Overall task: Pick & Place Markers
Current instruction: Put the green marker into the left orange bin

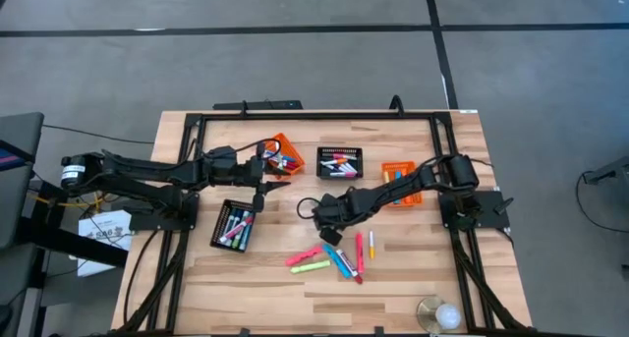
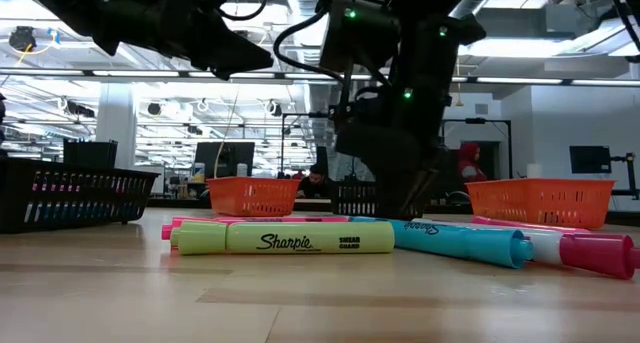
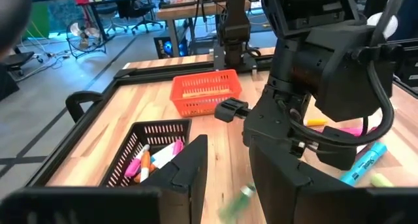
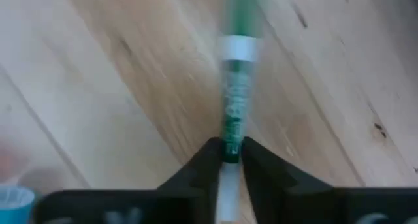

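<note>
Loose markers (image 1: 334, 258) in pink, yellow, blue and orange lie flat on the wood near the table's near edge. In the low view a yellow highlighter (image 2: 285, 238) lies in front, with a blue marker (image 2: 470, 241) and a pink one (image 2: 590, 253) beside it. My right gripper (image 1: 327, 222) is low over the table just beyond them, shut on a green marker (image 4: 236, 87). My left gripper (image 1: 263, 180) is open above the table between an orange basket and a black one. A blurred green shape (image 3: 236, 201) shows between its fingers; what it is, I cannot tell. My right gripper (image 4: 227, 160) pinches the green marker between its two fingertips, at the part of the barrel nearest the fingers (image 4: 230, 142). The marker runs on ahead of the fingers, past a white band (image 4: 238, 49), over the wood. Whether it is clear of the table does not show.
Four baskets sit on the table: orange (image 1: 283, 155) and black with markers (image 1: 234, 225) on the left, black with markers (image 1: 339, 163) at the centre, orange (image 1: 401, 180) under the right arm. A white round object (image 1: 439, 314) stands near the near right corner.
</note>
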Tool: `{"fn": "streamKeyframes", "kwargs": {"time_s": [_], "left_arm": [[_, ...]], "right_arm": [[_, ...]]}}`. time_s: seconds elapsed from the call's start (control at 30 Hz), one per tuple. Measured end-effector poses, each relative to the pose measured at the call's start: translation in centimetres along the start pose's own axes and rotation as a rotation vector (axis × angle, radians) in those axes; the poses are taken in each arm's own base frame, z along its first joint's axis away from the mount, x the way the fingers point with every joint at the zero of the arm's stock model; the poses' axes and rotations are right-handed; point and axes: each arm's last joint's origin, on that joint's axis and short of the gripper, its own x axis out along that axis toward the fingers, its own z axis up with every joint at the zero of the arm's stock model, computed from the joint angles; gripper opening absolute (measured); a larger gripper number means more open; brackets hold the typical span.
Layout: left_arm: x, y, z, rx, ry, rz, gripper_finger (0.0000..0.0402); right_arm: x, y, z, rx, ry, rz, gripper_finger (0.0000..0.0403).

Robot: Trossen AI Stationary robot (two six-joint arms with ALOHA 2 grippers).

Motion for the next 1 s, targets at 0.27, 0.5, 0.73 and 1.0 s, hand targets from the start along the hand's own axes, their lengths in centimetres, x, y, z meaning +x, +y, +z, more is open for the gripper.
{"fn": "streamKeyframes", "kwargs": {"time_s": [0.27,0.5,0.73,1.0], "left_arm": [[0.0,-0.3,-0.2,0.009,0.015,-0.080,0.0111],[1.0,-1.3,-1.5,0.135,0.067,-0.185,0.0121],[2.9,-1.5,-2.8,0.165,0.065,-0.187,0.0171],[4.3,-1.7,-4.2,0.232,0.069,-0.192,0.0192]], "right_arm": [[-5.0,-0.5,0.9,-0.061,-0.193,0.033,0.0038],[-7.8,-0.6,1.0,-0.097,-0.322,0.021,0.0020],[-7.8,-0.3,1.4,-0.129,-0.354,0.049,0.0027],[-8.0,-0.1,1.7,-0.159,-0.386,0.062,0.0009]]}}
